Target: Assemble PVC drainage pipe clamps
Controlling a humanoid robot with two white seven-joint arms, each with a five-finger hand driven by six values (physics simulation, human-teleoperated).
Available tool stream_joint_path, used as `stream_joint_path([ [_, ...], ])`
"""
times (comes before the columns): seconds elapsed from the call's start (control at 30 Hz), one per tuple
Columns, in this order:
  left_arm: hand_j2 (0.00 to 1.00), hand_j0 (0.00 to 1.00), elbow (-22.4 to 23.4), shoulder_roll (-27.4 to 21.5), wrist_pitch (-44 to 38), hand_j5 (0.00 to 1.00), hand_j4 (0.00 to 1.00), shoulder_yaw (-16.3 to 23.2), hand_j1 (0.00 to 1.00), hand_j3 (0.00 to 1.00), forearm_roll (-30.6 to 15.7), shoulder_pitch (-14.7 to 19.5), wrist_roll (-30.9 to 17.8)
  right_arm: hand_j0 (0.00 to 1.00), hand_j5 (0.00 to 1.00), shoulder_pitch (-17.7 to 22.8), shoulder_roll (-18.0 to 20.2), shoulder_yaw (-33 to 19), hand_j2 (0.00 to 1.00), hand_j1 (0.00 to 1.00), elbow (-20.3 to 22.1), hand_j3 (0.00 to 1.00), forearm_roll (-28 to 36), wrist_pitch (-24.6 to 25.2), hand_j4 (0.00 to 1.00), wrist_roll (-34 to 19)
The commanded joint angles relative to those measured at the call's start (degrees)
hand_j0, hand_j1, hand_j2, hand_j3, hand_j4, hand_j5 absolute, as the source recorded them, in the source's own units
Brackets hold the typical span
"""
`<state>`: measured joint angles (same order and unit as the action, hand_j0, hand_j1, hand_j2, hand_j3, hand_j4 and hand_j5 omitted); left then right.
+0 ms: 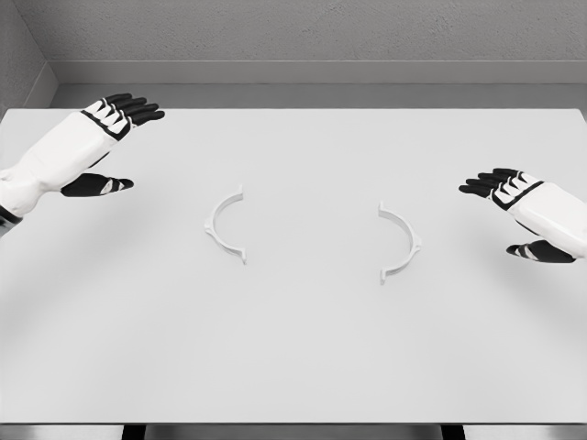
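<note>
Two white half-ring clamp pieces lie flat on the white table [293, 367]. The left clamp half [223, 225] curves open toward the right, and the right clamp half [404, 243] curves open toward the left, with a wide gap between them. My left hand [115, 137] hovers at the far left, up and left of the left half, fingers spread and empty. Over at the right edge my right hand [514, 206] is held open, to the right of the right half, holding nothing.
A grey wall [303, 37] runs behind the table's far edge. The table's front edge lies near the bottom of the view, with dark supports [133, 431] showing below it.
</note>
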<state>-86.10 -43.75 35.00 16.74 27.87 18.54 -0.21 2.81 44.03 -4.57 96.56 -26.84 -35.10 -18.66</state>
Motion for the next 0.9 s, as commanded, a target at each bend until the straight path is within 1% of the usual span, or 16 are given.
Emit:
stream_joint_path([
  [0.0, 1.0, 1.0, 0.0, 0.1, 0.0, 1.0, 1.0, 0.0, 1.0, 1.0, -0.4, 0.0, 0.0, 1.0, 1.0, 0.1, 0.0, 0.0, 1.0, 1.0, 0.0, 1.0, 0.4, 0.1, 1.0, 0.0],
  [0.13, 1.0, 1.0, 0.1, 0.5, 0.0, 1.0, 1.0, 0.0, 1.0, 1.0, -0.4, -0.1, 0.0, 1.0, 1.0, 0.0, -0.2, 0.0, 1.0, 1.0, -0.1, 1.0, 0.5, 0.1, 1.0, 0.1],
  [0.17, 1.0, 1.0, 0.5, 2.5, 0.0, 1.0, 1.0, 0.2, 1.0, 1.0, -0.1, -0.1, 0.0, 1.0, 1.0, -0.2, -0.3, 0.4, 1.0, 1.0, -0.1, 1.0, 0.5, 0.1, 1.0, 0.1],
  [0.2, 1.0, 1.0, 2.1, 3.8, 0.0, 1.0, 1.0, 0.7, 1.0, 1.0, -0.1, -0.1, 0.0, 1.0, 1.0, -0.3, -0.5, 2.1, 1.0, 1.0, 0.1, 1.0, 0.5, 0.1, 1.0, 0.2],
  [0.27, 1.0, 1.0, 2.8, 4.7, 0.0, 1.0, 1.0, 1.7, 1.0, 1.0, -0.1, -0.1, 0.0, 1.0, 1.0, -2.9, -3.4, 3.2, 1.0, 1.0, 0.0, 1.0, 0.0, 0.1, 1.0, 0.0],
  [0.3, 1.0, 1.0, 3.2, 5.3, 0.0, 1.0, 1.0, 2.4, 1.0, 1.0, -0.1, -0.1, 0.0, 1.0, 1.0, -3.3, -4.0, 3.8, 1.0, 1.0, 0.1, 1.0, -1.3, 0.1, 1.0, 0.1],
  [0.33, 1.0, 1.0, 3.5, 6.0, 0.0, 1.0, 1.0, 3.1, 1.0, 1.0, -0.1, -0.1, 0.0, 1.0, 1.0, -4.7, -5.3, 6.0, 1.0, 1.0, -0.1, 1.0, -3.0, 1.1, 1.0, 0.1],
  [0.37, 1.0, 1.0, 3.6, 6.5, 0.0, 1.0, 1.0, 3.4, 1.0, 1.0, 0.0, -0.1, 0.0, 1.0, 1.0, -5.5, -6.1, 6.9, 1.0, 1.0, -0.2, 1.0, -4.1, 1.5, 1.0, 0.2],
  [0.4, 1.0, 1.0, 4.2, 6.8, 0.0, 1.0, 1.0, 3.8, 1.0, 1.0, 0.0, 0.0, 0.0, 1.0, 1.0, -6.1, -6.7, 7.3, 1.0, 1.0, -0.1, 1.0, -5.6, 4.2, 1.0, 0.3],
  [0.47, 1.0, 1.0, 6.3, 7.7, 0.0, 1.0, 1.0, 5.3, 1.0, 1.0, -0.1, 0.6, 0.0, 1.0, 1.0, -7.4, -10.1, 8.6, 1.0, 1.0, -0.3, 1.0, -8.8, 5.7, 1.0, 0.3],
  [0.5, 1.0, 1.0, 6.4, 7.9, 0.0, 1.0, 1.0, 5.5, 1.0, 1.0, 0.0, 0.6, 0.0, 1.0, 1.0, -7.5, -11.4, 8.6, 1.0, 1.0, -0.3, 1.0, -10.6, 6.8, 1.0, 0.3],
  [0.53, 1.0, 1.0, 6.5, 7.9, 0.0, 1.0, 1.0, 5.9, 1.0, 1.0, 0.0, 0.6, 0.0, 1.0, 1.0, -7.6, -11.9, 8.6, 1.0, 1.0, -0.4, 1.0, -11.0, 7.0, 1.0, 0.3],
  [0.57, 1.0, 1.0, 6.5, 7.9, 0.0, 1.0, 1.0, 6.9, 1.0, 1.0, -0.1, 0.6, 0.0, 1.0, 1.0, -7.6, -13.8, 8.5, 1.0, 1.0, -0.6, 1.0, -12.4, 7.6, 1.0, 0.2],
  [0.63, 1.0, 1.0, 7.6, 8.4, 0.0, 1.0, 1.0, 7.7, 1.0, 1.0, 0.0, 0.7, 0.0, 1.0, 1.0, -8.4, -16.0, 8.5, 1.0, 1.0, -2.2, 1.0, -14.2, 8.0, 1.0, 0.2],
  [0.77, 1.0, 1.0, 11.6, 9.9, 0.0, 1.0, 1.0, 7.9, 1.0, 1.0, 0.0, 2.1, 0.0, 1.0, 1.0, -8.8, -16.9, 8.3, 1.0, 1.0, -3.3, 1.0, -15.5, 8.2, 1.0, 0.3],
  [0.87, 1.0, 1.0, 13.9, 11.1, 0.0, 1.0, 1.0, 10.0, 1.0, 1.0, 0.0, 4.1, 0.0, 1.0, 1.0, -8.9, -17.4, 8.4, 1.0, 1.0, -4.2, 1.0, -16.1, 8.2, 1.0, 0.3],
])
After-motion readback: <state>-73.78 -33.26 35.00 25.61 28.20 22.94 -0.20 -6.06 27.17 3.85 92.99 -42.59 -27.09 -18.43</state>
